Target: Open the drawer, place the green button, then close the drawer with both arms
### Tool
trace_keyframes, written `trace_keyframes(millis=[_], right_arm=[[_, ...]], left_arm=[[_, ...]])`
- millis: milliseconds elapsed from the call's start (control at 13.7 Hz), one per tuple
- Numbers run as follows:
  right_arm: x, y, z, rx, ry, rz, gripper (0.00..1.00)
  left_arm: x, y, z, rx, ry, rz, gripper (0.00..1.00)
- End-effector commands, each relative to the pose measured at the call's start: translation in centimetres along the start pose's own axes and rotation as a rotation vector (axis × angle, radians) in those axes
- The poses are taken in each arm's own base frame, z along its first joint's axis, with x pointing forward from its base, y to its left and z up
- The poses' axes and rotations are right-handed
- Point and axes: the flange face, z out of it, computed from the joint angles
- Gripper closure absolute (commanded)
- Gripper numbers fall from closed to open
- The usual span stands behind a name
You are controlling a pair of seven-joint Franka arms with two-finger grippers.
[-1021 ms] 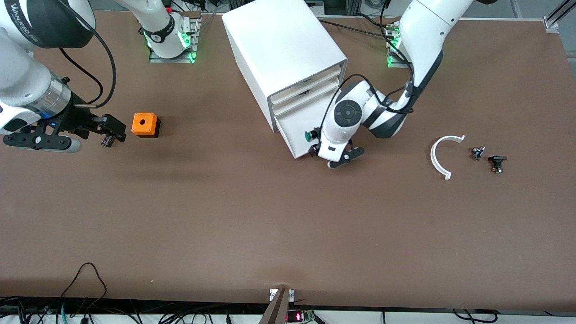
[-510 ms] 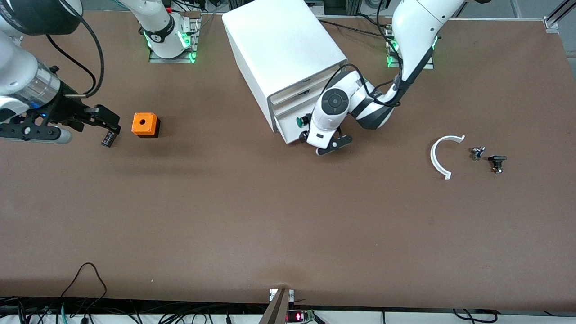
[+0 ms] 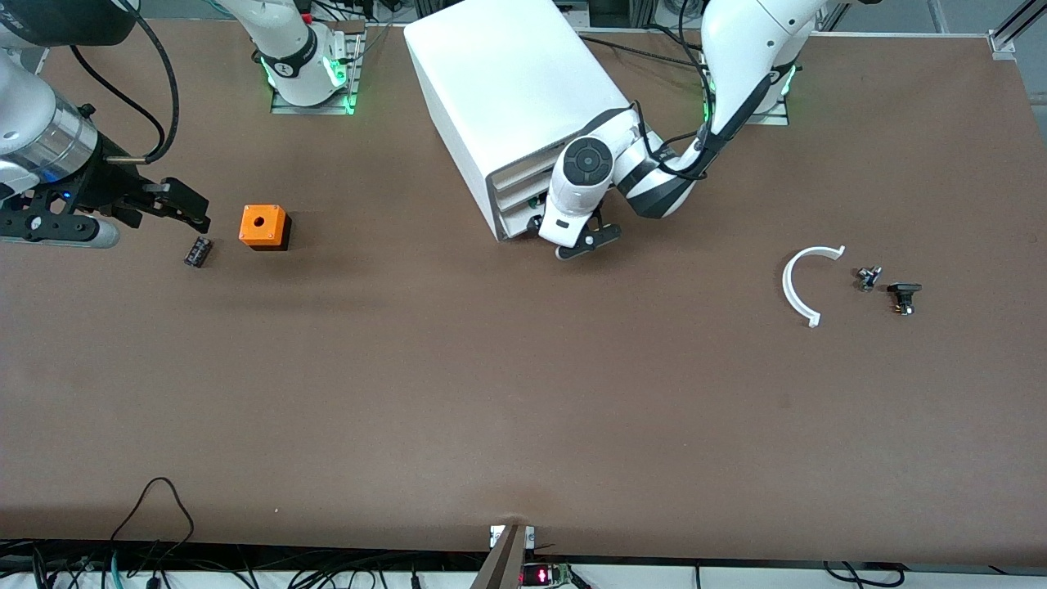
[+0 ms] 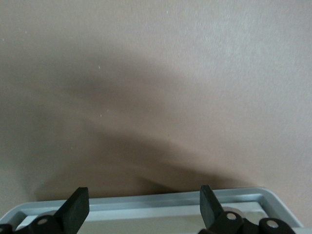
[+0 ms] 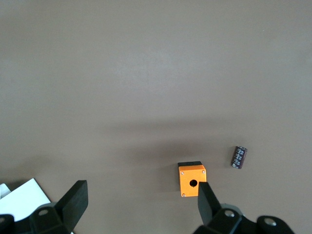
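Left gripper [image 3: 585,243] was low at the front of the cabinet [image 3: 507,82], fingers spread wide and holding nothing, pressed up by the bottom drawer [image 3: 515,222], which looked nearly shut. The left wrist view only showed the drawer's grey rim [image 4: 243,197] under the fingers. The button [image 3: 535,200] was just a green speck at the drawer's front edge, so I'd guess it was inside.

For the closing push, my take: push straight along the drawer's slide and go slow, so the cabinet doesn't skid.

Right gripper [image 3: 192,214] waited, also wide open and empty, over the table near the orange cube [image 3: 263,227] and a small black cylinder [image 3: 196,250].
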Motion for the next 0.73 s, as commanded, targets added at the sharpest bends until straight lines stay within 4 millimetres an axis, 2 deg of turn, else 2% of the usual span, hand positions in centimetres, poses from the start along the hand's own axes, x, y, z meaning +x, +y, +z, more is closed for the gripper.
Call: trace_keyframes(millis=[0, 219, 292, 510, 656], right_arm=[[-1.1, 0.7, -0.5, -0.020, -0.021, -0.001, 0.00], [-1.4, 1.3, -0.9, -0.022, -0.019, 0.007, 0.00], [-1.3, 2.2, -1.2, -0.022, -0.015, 0.018, 0.00], [-1.8, 2.4, -1.9, -0.020, -0.004, 0.014, 0.00], [-2.0, 2.4, -2.1, -0.018, -0.005, 0.002, 0.00]], left_arm=[[-2.0, -0.4, -0.5, 0.020, 0.005, 0.016, 0.00], [-2.9, -0.2, -0.9, 0.026, -0.009, 0.020, 0.00], [-2.9, -0.1, -1.4, 0.014, -0.017, 0.022, 0.00], [-1.4, -0.6, -2.4, 0.027, -0.031, 0.020, 0.00], [-0.1, -0.1, -3.9, 0.001, -0.015, 0.054, 0.00]])
